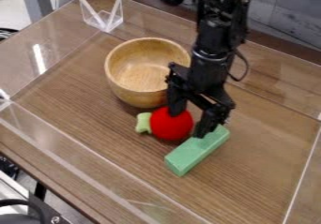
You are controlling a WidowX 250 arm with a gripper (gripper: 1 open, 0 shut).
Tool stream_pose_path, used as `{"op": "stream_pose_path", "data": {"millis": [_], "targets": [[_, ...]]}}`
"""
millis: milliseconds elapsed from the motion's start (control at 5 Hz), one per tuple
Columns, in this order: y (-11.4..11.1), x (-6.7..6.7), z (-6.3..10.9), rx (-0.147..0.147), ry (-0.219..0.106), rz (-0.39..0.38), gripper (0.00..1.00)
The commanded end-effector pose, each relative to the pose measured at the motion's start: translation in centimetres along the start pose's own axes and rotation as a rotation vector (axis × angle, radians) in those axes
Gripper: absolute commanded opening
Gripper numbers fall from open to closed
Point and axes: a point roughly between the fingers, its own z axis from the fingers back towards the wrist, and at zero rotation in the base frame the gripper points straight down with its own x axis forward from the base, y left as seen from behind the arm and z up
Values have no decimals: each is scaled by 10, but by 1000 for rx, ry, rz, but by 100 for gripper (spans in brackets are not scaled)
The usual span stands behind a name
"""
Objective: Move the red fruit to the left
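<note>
At the middle of the table, your gripper [193, 114] hangs straight down from the black arm [215, 36], with its 2 black fingers [208, 117] spread wide and nothing clamped between them. The fingers stand to either side of the upper right part of the red fruit [171, 125]: 1 finger drops in front of the fruit's top, the other comes down at about 3 o'clock from it, close to the upper end of the green block [197, 152]. You cannot tell from this single view whether either finger touches the fruit or the block.

The red fruit sits on the wood surface with its pale green leafy stub [145, 124] pointing toward 9 o'clock. The fruit is partly hidden behind the fingers, so only its left, lower and right sides show clearly.

At about 11 o'clock from the fruit, just beside it, stands the wooden bowl [130, 78], upright and with nothing inside that you can see. At about 4 o'clock from the fruit lies the flat green block, set at a slant, its upper end near the right finger.

A clear plastic wall [36, 134] rings the table [88, 143], and at about 11 o'clock, well apart from the bowl, a small clear plastic stand [101, 15] rests on the rim.
</note>
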Motion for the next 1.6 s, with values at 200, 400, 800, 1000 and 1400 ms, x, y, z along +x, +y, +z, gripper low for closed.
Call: {"op": "stream_pose_path", "data": {"millis": [200, 400, 800, 1000, 1400], "targets": [[29, -7, 10, 51, -56, -115, 100], [39, -6, 5, 60, -55, -176, 0], [38, -8, 6, 62, -59, -219, 0], [31, -9, 10, 52, -60, -198, 0], [10, -6, 14, 55, -62, -276, 0]]}}
